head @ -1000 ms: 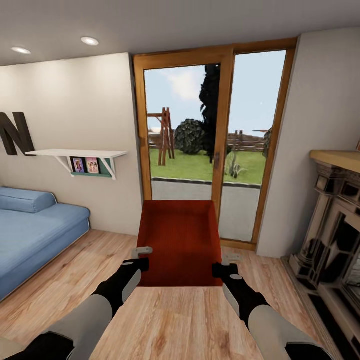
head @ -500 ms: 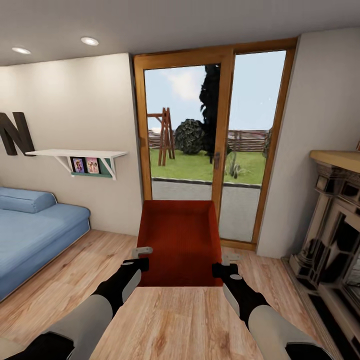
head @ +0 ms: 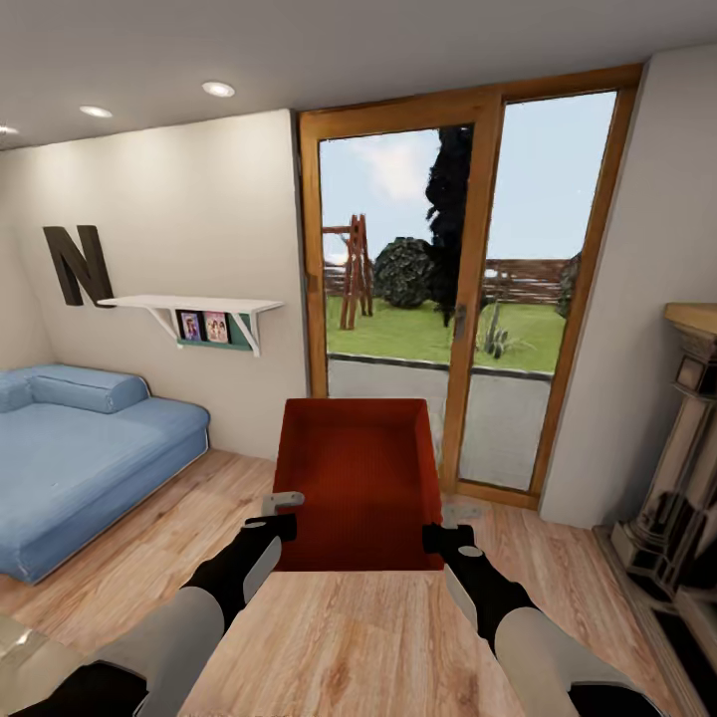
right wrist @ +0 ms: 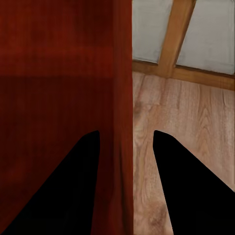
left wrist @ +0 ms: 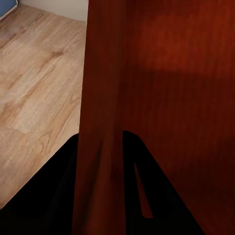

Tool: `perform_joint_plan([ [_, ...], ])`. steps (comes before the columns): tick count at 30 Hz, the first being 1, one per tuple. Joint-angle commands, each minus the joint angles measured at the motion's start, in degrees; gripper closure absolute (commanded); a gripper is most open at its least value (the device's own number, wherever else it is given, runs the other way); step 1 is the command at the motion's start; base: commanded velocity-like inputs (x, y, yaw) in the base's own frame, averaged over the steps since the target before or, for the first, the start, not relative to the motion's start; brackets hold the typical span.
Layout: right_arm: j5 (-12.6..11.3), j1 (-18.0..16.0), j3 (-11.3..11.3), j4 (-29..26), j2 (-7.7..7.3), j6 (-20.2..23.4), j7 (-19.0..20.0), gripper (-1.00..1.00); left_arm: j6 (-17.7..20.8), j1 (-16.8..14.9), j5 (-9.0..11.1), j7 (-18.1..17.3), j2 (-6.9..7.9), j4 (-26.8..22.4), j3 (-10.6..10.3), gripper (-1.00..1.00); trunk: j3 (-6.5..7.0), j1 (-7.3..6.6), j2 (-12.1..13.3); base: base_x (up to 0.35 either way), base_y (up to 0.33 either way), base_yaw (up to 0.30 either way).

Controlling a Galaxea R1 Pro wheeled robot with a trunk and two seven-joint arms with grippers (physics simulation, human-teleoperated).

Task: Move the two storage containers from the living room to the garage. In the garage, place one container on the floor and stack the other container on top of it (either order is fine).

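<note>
The red-orange container (head: 357, 478) was held up in front of the robot in the living room, left gripper (head: 282, 510) and right gripper (head: 446, 526) each pinching a side wall. Looked stiff and light; gripping both walls seemed right

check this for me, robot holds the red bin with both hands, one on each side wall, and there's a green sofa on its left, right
Not quite: the sofa is blue, not green, as the head view shows. The rest holds: the left hand and right hand each grip a side wall of the red bin, with the sofa on the robot's left.
</note>
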Motion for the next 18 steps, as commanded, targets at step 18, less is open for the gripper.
perform_joint_plan([
  [18,0.6,0.0,-0.9,-0.2,0.04,0.0,-0.3,1.0,0.4,0.0,-0.1,0.8,0.06,0.0,0.1,1.0,-0.02,0.02,0.0,0.0,0.0,0.273],
])
